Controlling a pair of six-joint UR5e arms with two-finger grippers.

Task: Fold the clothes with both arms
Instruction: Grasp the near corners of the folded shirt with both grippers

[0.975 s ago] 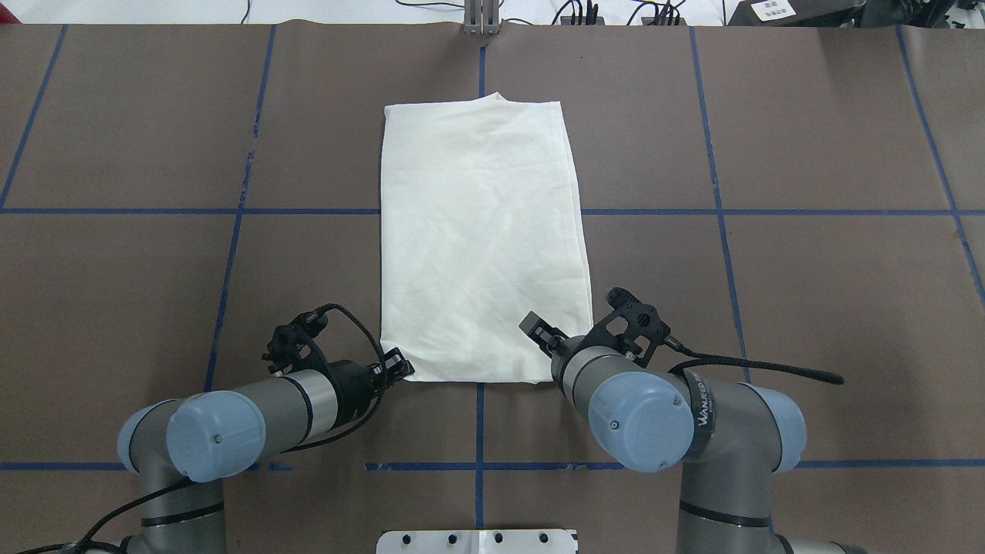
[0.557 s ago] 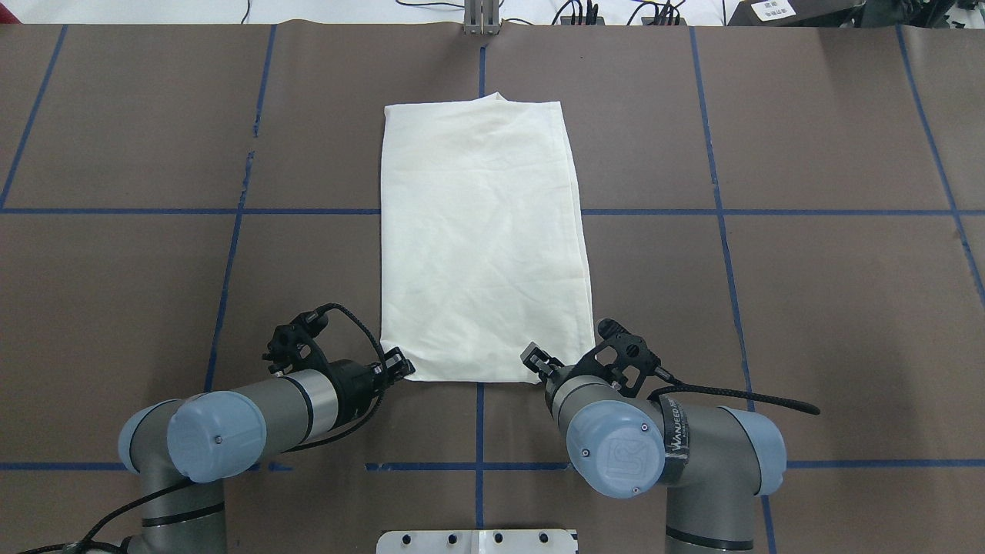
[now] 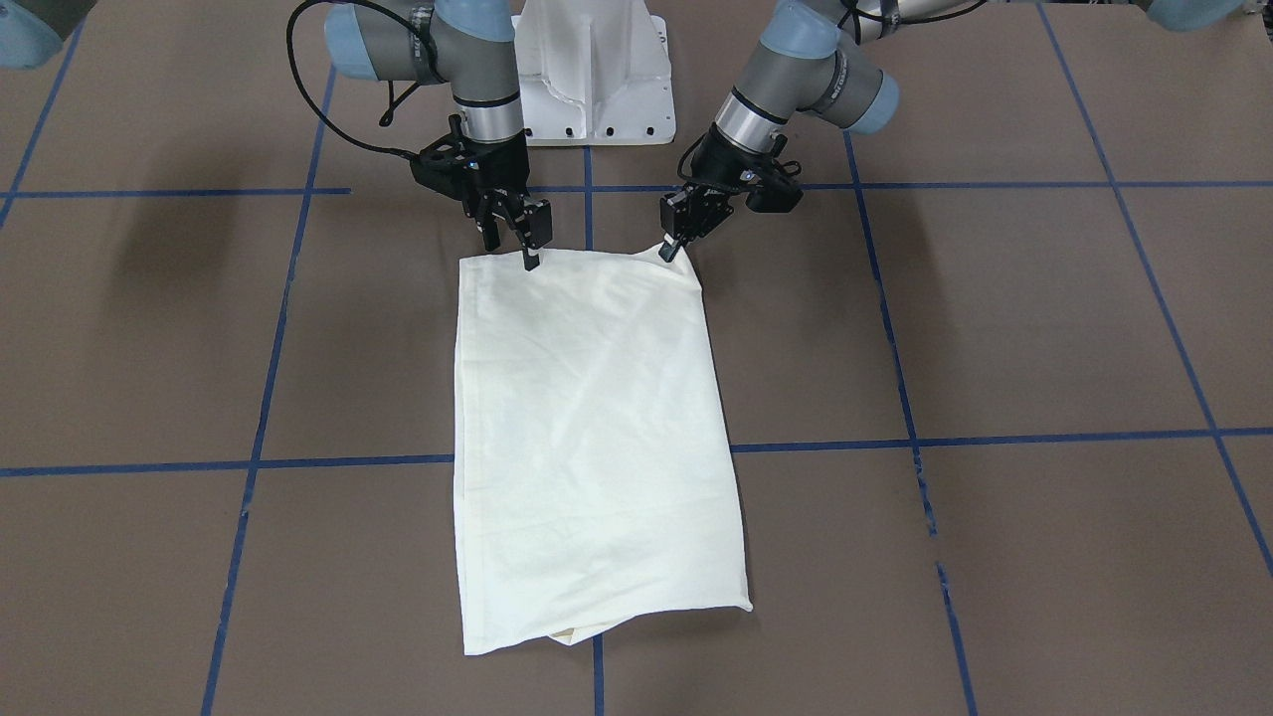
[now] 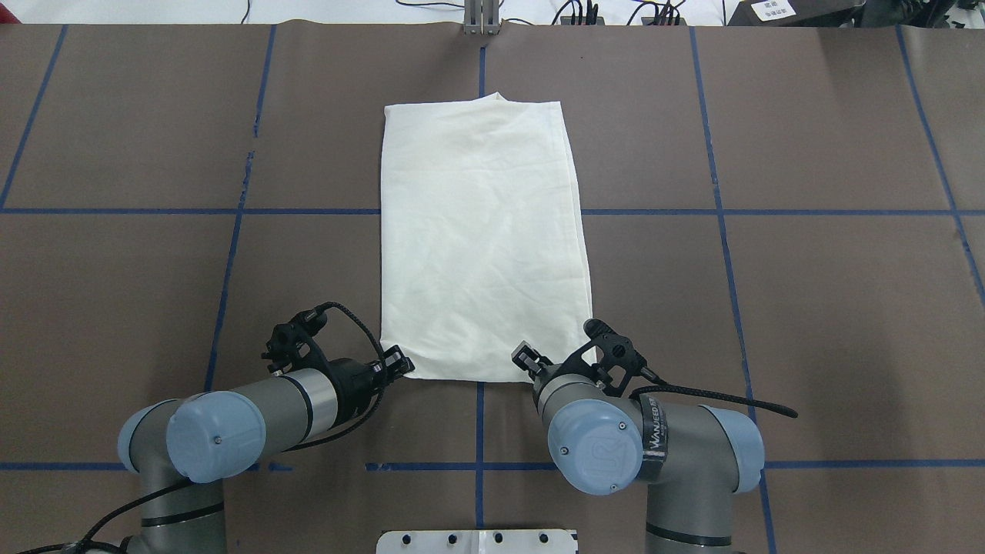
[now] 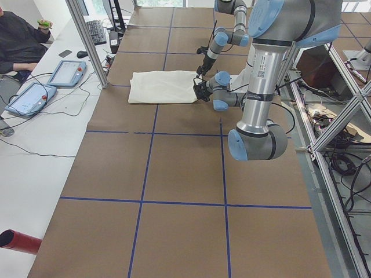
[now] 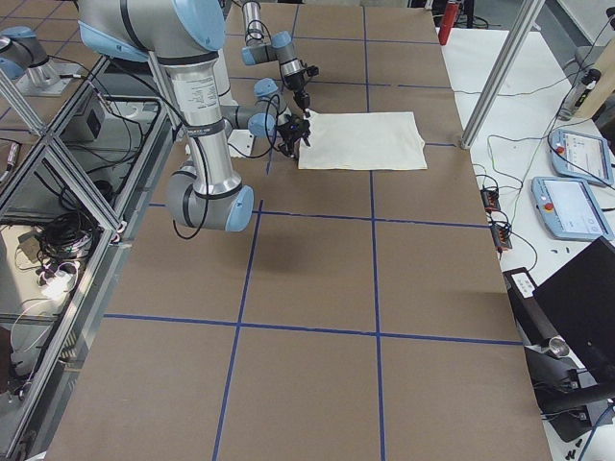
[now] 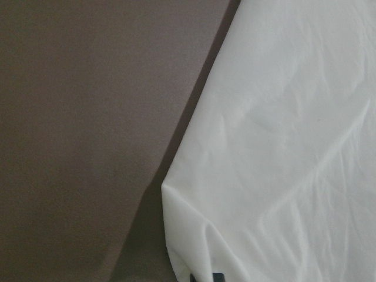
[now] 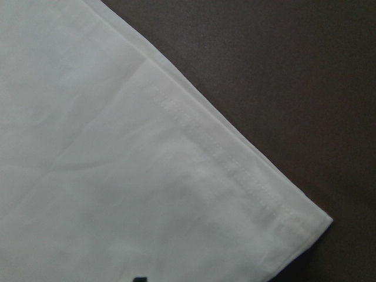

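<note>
Front-facing view: I am seeing the T-shirt [image 3: 587,418] lying folded into a long cream rectangle on the brown surface [image 3: 995,328], short edge toward the robot. Only plain fabric is showing. A lower layer is poking out at the far edge. The left hand [image 3: 671,249] is pinching one near corner, which is standing up in a small peak. The right hand [image 3: 517,249] is sitting at the other near corner, fingers looking parted, one tip touching the cloth. Both upper arms are running out of frame.

Overhead view: the wrists are covering most of both hands. The left hand [image 4: 399,363] is touching the near left corner. The right hand [image 4: 525,355] is overlapping the near edge, its own arm hiding that corner.

Left side view: both hands are showing too small for me to judge. A person [image 5: 20,40] is sitting at the far corner, half cut off.

Right side view: same trouble, with the near arm crowding the shirt's edge.

Left wrist view: a bunched corner is showing low in the frame, with a dark fingertip [image 7: 217,276] barely peeking in at the bottom.

Right wrist view: a flat, stitched hem corner is showing, and one fingertip [image 8: 138,278] is clipped by the bottom edge.
</note>
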